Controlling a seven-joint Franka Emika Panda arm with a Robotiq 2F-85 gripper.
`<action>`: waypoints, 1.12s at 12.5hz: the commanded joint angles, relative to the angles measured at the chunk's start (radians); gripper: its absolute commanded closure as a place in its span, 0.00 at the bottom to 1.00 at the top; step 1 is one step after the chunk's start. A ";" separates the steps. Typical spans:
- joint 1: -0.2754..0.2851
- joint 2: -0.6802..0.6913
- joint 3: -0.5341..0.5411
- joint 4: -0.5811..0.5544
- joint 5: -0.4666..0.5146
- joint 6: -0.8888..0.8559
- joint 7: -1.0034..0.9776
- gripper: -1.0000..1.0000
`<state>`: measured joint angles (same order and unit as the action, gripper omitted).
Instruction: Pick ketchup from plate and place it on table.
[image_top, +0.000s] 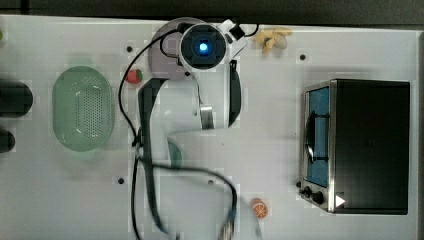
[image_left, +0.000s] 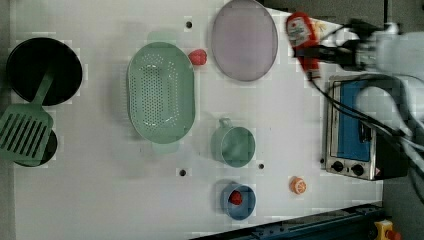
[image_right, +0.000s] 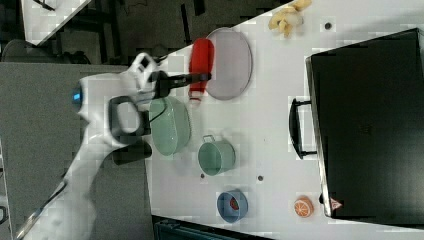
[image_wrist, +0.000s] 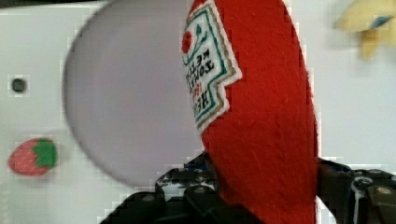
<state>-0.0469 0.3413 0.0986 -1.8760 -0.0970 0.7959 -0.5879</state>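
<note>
A Franka arm's pincer grips the ketchup across its body, the red bottle held in the air above the white bench. In the left view the bottle hangs just off the right edge of the pale mauve plate, its label visible near the upper end. In the right view it overlaps the plate's left rim, with the whitish tip at the bottom. The wrist view shows the felt-like red bottle between the dark fingers, the plate bare behind it. A strawberry lies between the plate and a green perforated basket. A toaster oven stands at the left view's right.
</note>
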 joint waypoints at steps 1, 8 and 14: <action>-0.015 -0.125 -0.007 -0.067 0.009 -0.073 0.005 0.39; -0.040 -0.261 -0.050 -0.340 0.049 -0.103 0.059 0.39; -0.046 -0.159 -0.070 -0.399 0.073 -0.016 0.126 0.39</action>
<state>-0.0874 0.1974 0.0145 -2.3027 -0.0270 0.7490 -0.5137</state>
